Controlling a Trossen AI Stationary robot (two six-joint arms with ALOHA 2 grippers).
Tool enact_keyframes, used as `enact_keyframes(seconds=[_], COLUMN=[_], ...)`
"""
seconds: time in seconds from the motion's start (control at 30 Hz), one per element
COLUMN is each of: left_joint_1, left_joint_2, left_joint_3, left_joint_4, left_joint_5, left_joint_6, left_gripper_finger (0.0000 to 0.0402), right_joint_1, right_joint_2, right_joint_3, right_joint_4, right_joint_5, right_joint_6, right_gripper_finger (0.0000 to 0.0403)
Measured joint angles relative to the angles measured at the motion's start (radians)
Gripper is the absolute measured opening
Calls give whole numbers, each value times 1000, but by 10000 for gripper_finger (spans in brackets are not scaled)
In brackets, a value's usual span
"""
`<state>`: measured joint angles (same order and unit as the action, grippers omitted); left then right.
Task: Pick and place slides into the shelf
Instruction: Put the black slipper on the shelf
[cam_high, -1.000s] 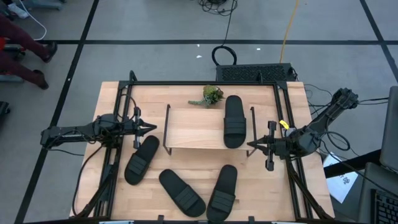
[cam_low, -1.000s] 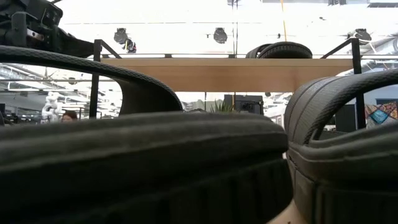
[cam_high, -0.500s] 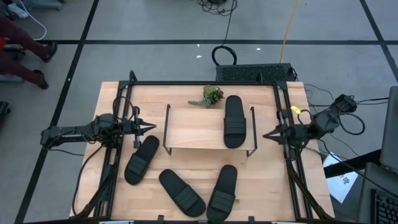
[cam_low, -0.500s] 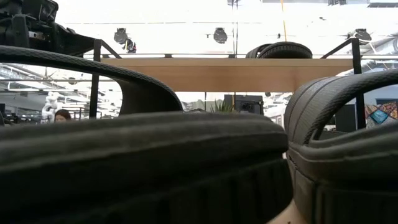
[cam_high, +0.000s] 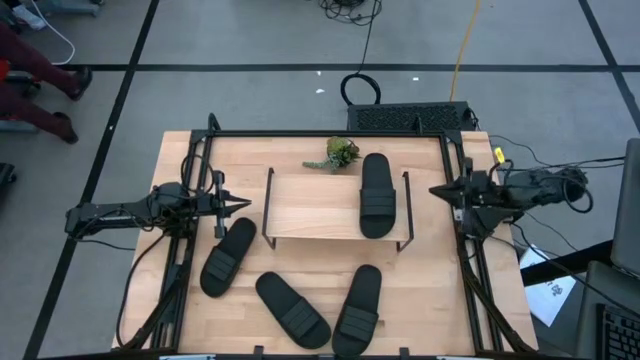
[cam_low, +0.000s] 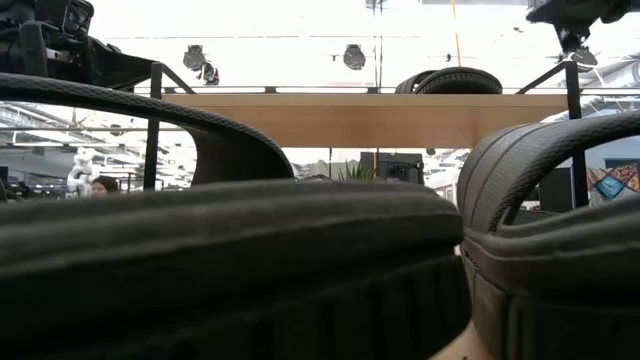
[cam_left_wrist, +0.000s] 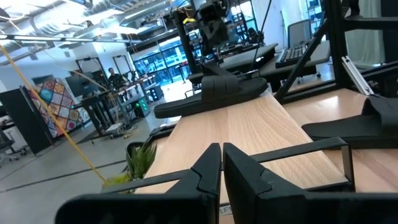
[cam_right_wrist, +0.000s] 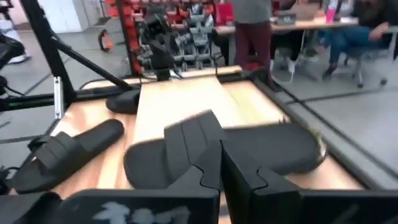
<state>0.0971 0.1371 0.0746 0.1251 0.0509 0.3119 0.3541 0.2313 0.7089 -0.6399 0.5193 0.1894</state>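
Slide (cam_high: 377, 195) left of right gripper (cam_high: 440, 191)

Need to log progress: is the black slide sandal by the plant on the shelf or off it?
On it: the black ribbed slide sandal lies flat on the small rack's light wood top board.

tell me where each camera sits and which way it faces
High view: overhead, straight down on the table; both arms show, left hand, right hand.
Low view: table height, level past slides toward the shelf.
Left wrist: across the shelf top, own shut fingers.
Right wrist: likewise, own shut fingers.
Shared: the slide on the shelf.
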Motion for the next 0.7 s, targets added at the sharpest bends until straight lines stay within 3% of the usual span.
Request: enact_keyframes(seconds=[0.17,0.43,0.7], left_joint_1=[0,0,0], left_joint_2=[0,0,0], left_joint_3=[0,0,0], left_joint_4=[0,0,-33], left_joint_5=[0,-7,-8], left_joint_6=[0,18,-101], left_gripper_finger=[26,26,26], right_joint_1=[-1,-1,-1], right_joint_2=[-79,-229,-227], right_joint_3=[-85,-213,-301], right_joint_4=[106,218,312], right_joint_5=[-107,-103,-118], right_joint_6=[21,-44,-103], right_gripper_finger=[0,0,0])
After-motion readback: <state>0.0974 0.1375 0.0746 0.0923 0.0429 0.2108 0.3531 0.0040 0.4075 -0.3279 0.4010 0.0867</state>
